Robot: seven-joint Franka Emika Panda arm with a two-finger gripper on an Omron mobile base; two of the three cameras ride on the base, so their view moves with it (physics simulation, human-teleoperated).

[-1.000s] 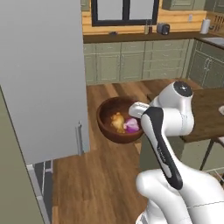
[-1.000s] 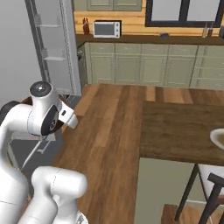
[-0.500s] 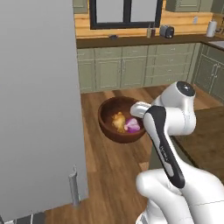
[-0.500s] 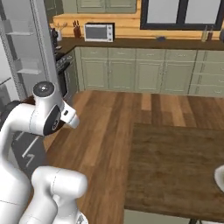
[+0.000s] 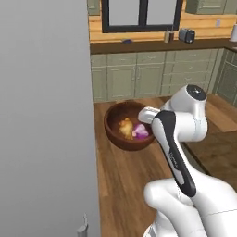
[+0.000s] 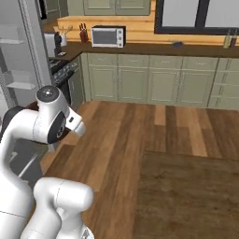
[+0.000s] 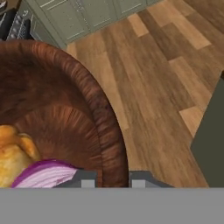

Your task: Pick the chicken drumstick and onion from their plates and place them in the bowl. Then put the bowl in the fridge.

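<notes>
Gripper (image 7: 106, 178) pinched on the near rim of the brown bowl (image 5: 115, 129), held aloft above the wooden floor (image 6: 140, 135) beside the grey fridge door (image 5: 44, 115), with the golden drumstick (image 5: 125, 127) and purple onion (image 5: 140, 133) lying touching inside it.

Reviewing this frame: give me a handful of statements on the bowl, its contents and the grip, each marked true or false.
1. The bowl holds both the chicken drumstick and the onion. True.
2. The gripper is shut on the bowl's rim, one finger inside and one outside. True.
3. The bowl rests on a fridge shelf. False: it is held up above the wooden floor.
4. The onion lies on a pale blue plate. False: it lies in the bowl beside the drumstick.
5. The bowl is dark reddish-brown. True.
</notes>
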